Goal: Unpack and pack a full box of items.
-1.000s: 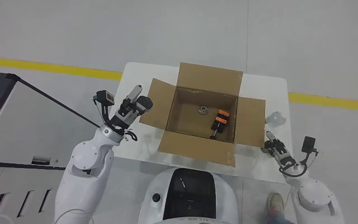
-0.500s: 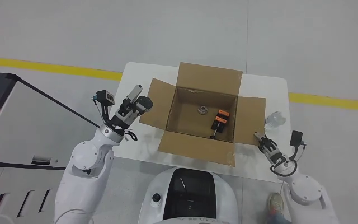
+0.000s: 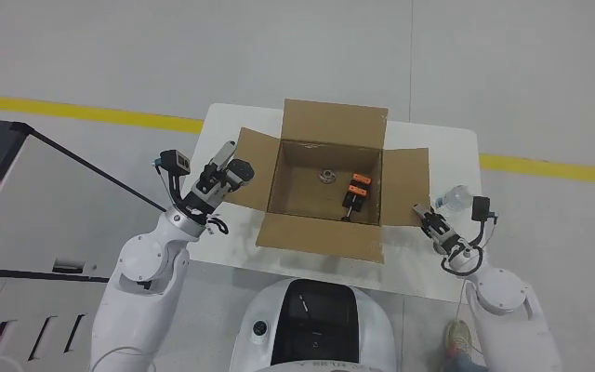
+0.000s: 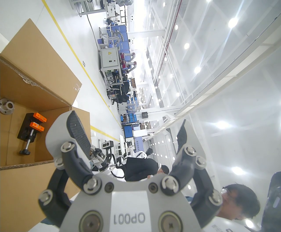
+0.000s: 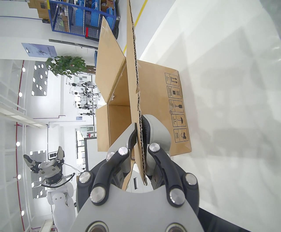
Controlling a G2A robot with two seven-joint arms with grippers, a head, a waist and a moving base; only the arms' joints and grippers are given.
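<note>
Cardboard box (image 3: 321, 237) on your white table (image 3: 446, 149) holds a black-and-orange vise (image 3: 354, 196) and a round metal flange (image 3: 326, 174). Your right gripper (image 5: 138, 129) pinches its corrugated flap edge; your left gripper (image 4: 129, 123) is spread wide, empty.

A factory hall; yellow floor line (image 3: 93, 113), grey control cabinet (image 4: 108, 57), blue wire cages (image 5: 72, 17).

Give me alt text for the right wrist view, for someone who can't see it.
The right end effector is shut on the edge of a flap of the open cardboard box, which sits on a white table.
</note>
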